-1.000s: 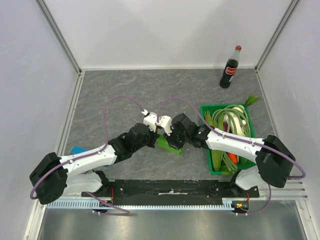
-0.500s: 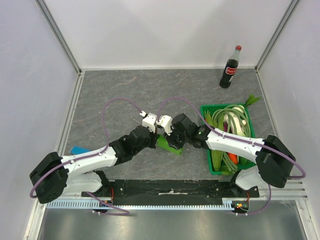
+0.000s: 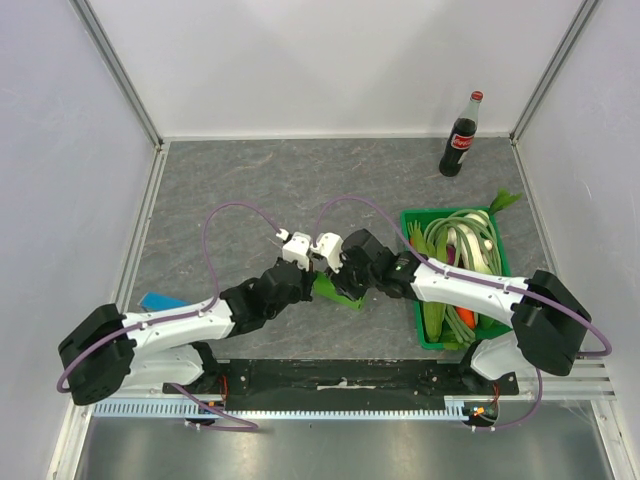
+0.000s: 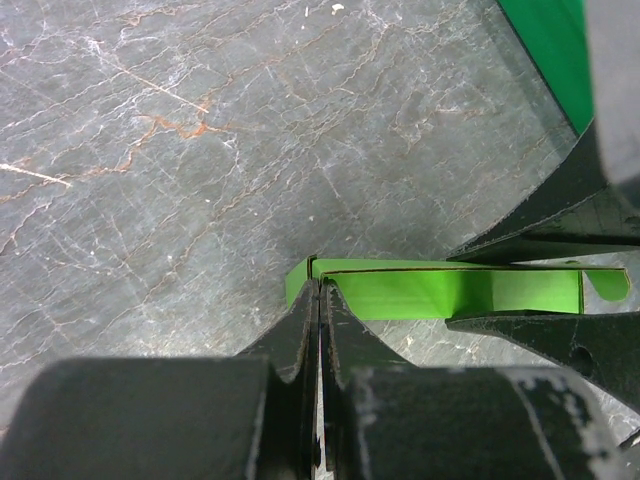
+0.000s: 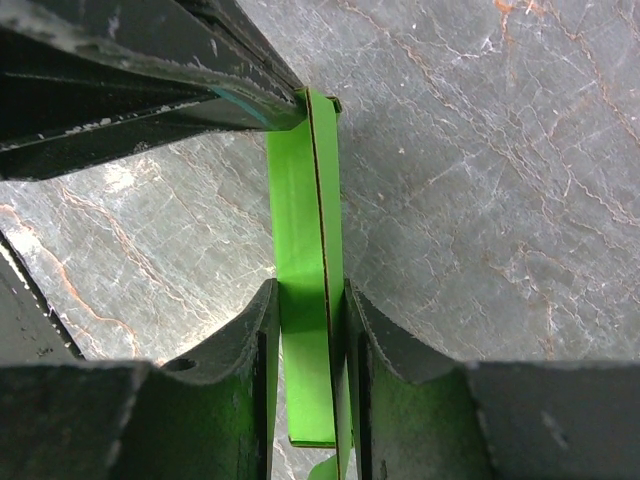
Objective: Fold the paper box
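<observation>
Toward the near edge of the table [image 3: 300, 170], right fingers [image 5: 245, 350] pinched the paper box [image 5: 300, 230], opened out and on edge. Left fingers [image 4: 295, 335] were pressed together, tips against its end corner.

lime-green paper box [image 4: 440, 293], thin card, opened out, edge-up, sm. end tab

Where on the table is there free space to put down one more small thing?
Free: the far strip of table between back wall and arms, left of the bottle; also the left part, beyond the blue block. Crowded: centre, where left gripper and right gripper pinch the paper box; right side, taken by the crate.
</observation>
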Controlling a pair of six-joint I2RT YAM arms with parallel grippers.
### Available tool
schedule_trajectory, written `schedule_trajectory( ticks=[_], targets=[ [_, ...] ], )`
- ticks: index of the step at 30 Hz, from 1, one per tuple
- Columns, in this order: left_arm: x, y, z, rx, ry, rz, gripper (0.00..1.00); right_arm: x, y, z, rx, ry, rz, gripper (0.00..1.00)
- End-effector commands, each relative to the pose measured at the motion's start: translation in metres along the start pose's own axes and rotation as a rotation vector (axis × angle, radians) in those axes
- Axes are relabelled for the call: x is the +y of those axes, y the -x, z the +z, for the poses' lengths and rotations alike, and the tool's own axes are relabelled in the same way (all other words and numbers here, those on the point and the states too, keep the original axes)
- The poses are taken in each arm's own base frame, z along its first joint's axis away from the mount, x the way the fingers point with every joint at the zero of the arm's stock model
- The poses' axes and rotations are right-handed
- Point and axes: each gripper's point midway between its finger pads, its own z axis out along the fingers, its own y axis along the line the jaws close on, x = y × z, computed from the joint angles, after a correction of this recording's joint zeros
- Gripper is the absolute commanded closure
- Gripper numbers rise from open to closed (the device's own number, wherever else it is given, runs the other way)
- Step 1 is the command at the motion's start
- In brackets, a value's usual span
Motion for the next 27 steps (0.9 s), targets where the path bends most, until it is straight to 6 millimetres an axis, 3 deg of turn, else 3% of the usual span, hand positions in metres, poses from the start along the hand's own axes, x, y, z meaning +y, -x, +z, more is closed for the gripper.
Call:
schedule_trajectory(
  ticks=[1, 4, 10, 16, 27],
  targets=[
    [0.014, -0.036, -0.013, 0.121, 0.041, 0.049, 0.98, -0.006, 0.009, 0.004, -0.043, -0.034, -0.017, 0.78],
    [0.015, -0.034, -0.012, 0.141, 0.055, 0.08, 0.98, -0.004, 0.009, 0.005, -0.042, -0.033, -0.02, 0.78],
    [0.024, -0.054, -0.012, 0.214, 0.097, 0.069, 0.98, -0.003, 0.008, 0.0, -0.049, -0.029, -0.054, 0.78],
    [0.035, -0.051, -0.015, 0.237, 0.158, 0.107, 0.98, -0.005, 0.009, 0.001, -0.05, -0.034, -0.068, 0.79],
    [0.04, -0.06, -0.023, 0.261, 0.181, 0.058, 0.98, -0.023, 0.009, 0.007, -0.033, -0.129, -0.096, 0.75]
  ],
)
